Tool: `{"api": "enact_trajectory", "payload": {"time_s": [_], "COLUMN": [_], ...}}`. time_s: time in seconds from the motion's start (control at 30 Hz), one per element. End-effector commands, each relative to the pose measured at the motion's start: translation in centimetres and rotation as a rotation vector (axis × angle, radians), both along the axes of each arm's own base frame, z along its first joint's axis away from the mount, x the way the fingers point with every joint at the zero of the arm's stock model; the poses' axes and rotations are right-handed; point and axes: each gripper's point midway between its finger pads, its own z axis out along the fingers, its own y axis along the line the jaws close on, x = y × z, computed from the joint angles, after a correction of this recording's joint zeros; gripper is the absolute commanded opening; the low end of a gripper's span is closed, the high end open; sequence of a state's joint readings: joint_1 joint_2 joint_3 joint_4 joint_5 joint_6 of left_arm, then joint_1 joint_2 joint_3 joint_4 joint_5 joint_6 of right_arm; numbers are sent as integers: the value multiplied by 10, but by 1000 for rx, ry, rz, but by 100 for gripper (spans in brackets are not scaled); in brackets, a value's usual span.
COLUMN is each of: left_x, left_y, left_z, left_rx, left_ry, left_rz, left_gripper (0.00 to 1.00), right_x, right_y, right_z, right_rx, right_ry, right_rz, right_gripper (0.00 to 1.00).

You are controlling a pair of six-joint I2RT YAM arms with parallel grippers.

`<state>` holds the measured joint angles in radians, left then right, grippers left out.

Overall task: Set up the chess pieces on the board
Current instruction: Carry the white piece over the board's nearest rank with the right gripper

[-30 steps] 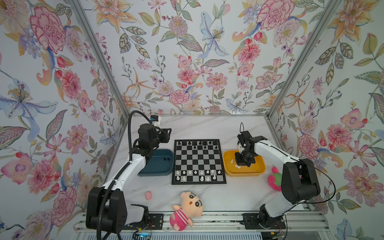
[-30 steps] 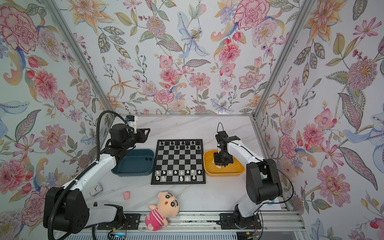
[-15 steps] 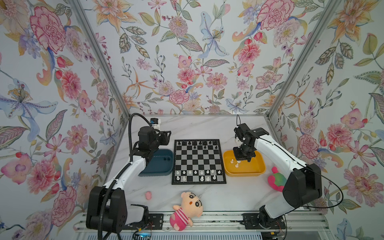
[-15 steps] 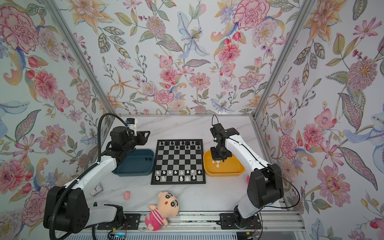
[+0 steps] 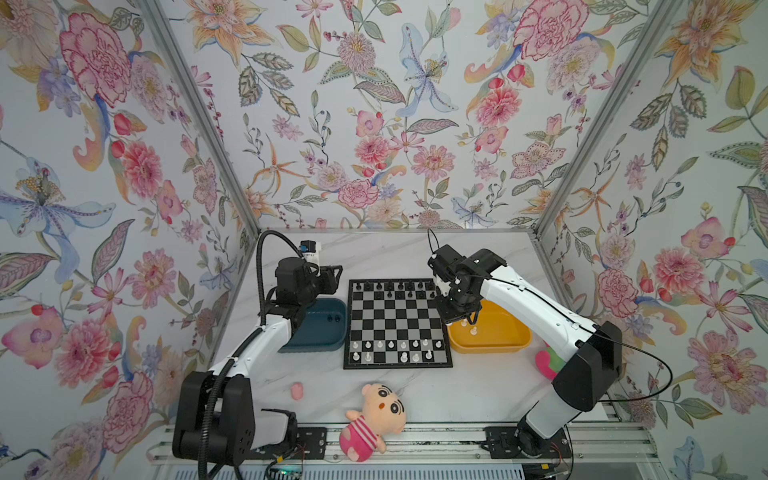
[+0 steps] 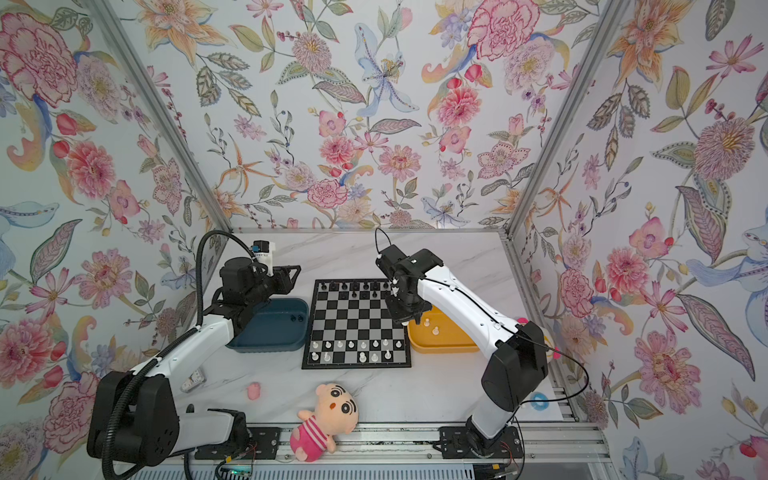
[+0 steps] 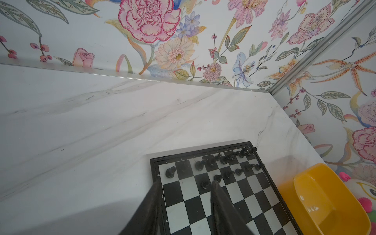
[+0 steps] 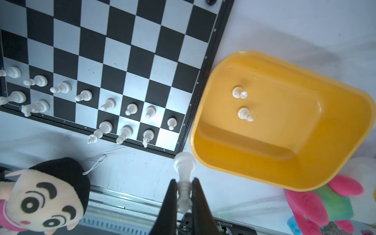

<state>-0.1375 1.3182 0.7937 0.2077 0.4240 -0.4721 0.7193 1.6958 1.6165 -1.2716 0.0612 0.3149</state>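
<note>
Right claw (image 8: 184,181) pinches a white piece (image 8: 184,162) (arm aloft); left claw (image 7: 185,183) parted, empty.

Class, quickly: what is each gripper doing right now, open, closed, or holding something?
Left gripper: open, empty.
Right gripper: closed on a small white plastic chess piece.

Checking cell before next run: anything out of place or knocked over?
No chess pieces on the board look toppled. Odd: a plush doll lies across the table's front edge onto the rail, a small pink lump lies loose on the table, another plush sits by the yellow tray behind the right arm.
</note>
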Motion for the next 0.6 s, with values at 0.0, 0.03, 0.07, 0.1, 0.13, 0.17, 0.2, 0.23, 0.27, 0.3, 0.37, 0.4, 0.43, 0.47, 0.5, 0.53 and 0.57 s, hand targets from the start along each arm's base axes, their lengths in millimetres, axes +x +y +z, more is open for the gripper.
{"api": "enact_trajectory", "payload": {"time_s": [0.0, 0.03, 0.07, 0.1, 0.13, 0.17, 0.2, 0.23, 0.27, 0.3, 0.37, 0.4, 0.43, 0.47, 0.5, 0.53, 0.57], "left_x": [-4, -5, -6, -7, -8, -10, -11, -13, -14, -15, -18, -19, -21, -22, -24, -25, -27], "left_y": [2, 3, 4, 4, 5, 4, 4, 5, 7, 9, 14, 15, 17, 18, 18, 19, 19], "left_z": [13, 14, 14, 15, 15, 17, 19, 20, 21, 20, 21, 20, 21, 21, 22, 22, 23], "left_rx": [-15, -16, -18, -20, -24, -28, -29, -29, -26, -21, -7, -4, -2, -2, -4, -2, -1], "left_ry": [-43, -45, -46, -48, -49, -52, -59, -60, -62, -57, -56, -53, -55, -57, -59, -62, -63], "left_rz": [-12, -10, -8, -7, -7, -10, -10, -7, 2, 11, 29, 34, 36, 38, 38, 41, 44], "left_gripper": [42, 42, 42, 42, 42, 42, 42, 42, 43, 43, 43, 43, 43, 43, 43, 43, 43], "right_x": [-11, -13, -15, -17, -20, -22, -23, -26, -28, -30, -33, -35, -36, -38, -39, -41, -42], "right_y": [24, 33, 42, 49, 56, 63, 68, 74, 80, 84, 94, 99, 104, 109, 113, 117, 120], "right_z": [-2, -4, -7, -9, -12, -14, -15, -17, -18, -19, -24, -25, -28, -31, -33, -35, -38], "right_rx": [-12, -16, -15, -17, -23, -27, -29, -27, -20, -14, -1, 8, 13, 20, 23, 25, 25], "right_ry": [23, 25, 27, 29, 31, 32, 30, 30, 28, 27, 29, 28, 29, 31, 36, 39, 41], "right_rz": [38, 56, 77, 95, 113, 129, 139, 151, 160, 168, 180, 188, 195, 204, 210, 219, 225], "right_gripper": [2, 2, 2, 2, 2, 1, 1, 1, 1, 1, 1, 0, 1, 0, 0, 0, 0]}}
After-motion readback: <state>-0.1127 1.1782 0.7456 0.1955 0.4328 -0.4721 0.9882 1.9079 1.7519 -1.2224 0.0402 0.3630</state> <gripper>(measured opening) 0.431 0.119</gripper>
